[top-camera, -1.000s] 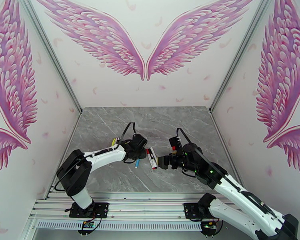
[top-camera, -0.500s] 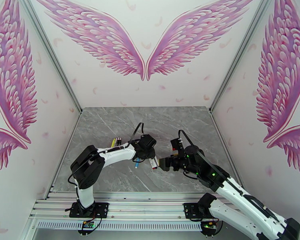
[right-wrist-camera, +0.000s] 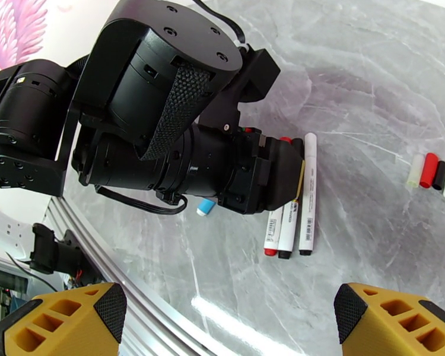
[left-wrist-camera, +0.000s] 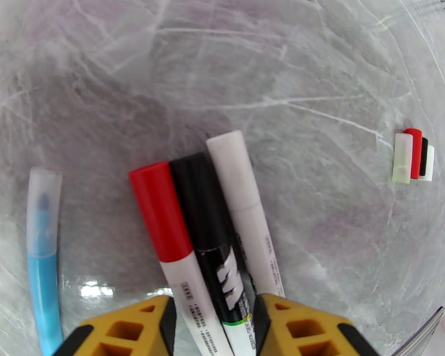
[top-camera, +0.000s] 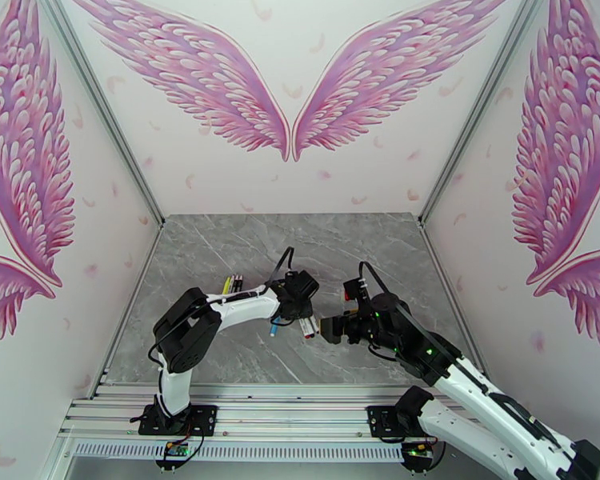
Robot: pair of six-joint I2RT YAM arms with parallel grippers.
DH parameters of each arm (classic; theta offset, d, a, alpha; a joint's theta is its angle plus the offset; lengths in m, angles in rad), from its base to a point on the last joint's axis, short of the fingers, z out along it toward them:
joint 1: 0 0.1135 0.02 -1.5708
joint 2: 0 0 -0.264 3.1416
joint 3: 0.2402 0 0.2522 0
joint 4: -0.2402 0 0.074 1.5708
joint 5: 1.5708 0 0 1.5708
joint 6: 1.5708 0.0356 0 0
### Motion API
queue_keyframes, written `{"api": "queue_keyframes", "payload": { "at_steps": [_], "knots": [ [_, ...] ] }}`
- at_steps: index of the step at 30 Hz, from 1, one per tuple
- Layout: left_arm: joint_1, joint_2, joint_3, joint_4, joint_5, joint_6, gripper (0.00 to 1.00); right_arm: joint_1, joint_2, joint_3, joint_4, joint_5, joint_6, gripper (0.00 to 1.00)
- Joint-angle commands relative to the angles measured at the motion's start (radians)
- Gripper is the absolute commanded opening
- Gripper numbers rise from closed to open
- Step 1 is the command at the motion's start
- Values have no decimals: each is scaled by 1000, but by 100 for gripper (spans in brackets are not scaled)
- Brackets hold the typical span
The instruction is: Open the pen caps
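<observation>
Three pens lie side by side on the grey marble table, capped in red (left-wrist-camera: pixel 159 212), black (left-wrist-camera: pixel 200 203) and white (left-wrist-camera: pixel 234 173). My left gripper (left-wrist-camera: pixel 213 304) is low over their barrels, jaws part open and straddling the red and black pens; its right finger (left-wrist-camera: pixel 293 327) covers the white pen's barrel. None of the three is lifted. A blue pen (left-wrist-camera: pixel 43 256) with a clear cap lies to their left. Several loose pen caps (left-wrist-camera: pixel 413 154) stand in a row to the right. My right gripper (right-wrist-camera: pixel 222 327) hangs wide open near the pens' (right-wrist-camera: pixel 288 226) tail ends, holding nothing.
A few more thin pens (top-camera: pixel 233 283) lie at the back left of the table (top-camera: pixel 220 354), behind the left arm. The loose caps (right-wrist-camera: pixel 431 171) sit just right of the three pens. Side walls enclose the table.
My left gripper has swung right from beside the three pens to right over them. The right arm has hardly moved and stays open.
</observation>
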Motion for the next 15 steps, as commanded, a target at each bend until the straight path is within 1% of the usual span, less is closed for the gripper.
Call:
{"api": "queue_keyframes", "payload": {
  "at_steps": [1, 10, 15],
  "knots": [
    [-5, 24, 31, -41, -32, -8, 39, 7, -17, -14, -15, 25, -2, 99],
    [-5, 39, 36, -61, -44, 6, 35, 7, -18, -6, -23, 31, -7, 99],
    [-3, 45, 45, -117, -65, 41, 31, 6, -12, 0, -24, 30, -10, 99]
  ]
}}
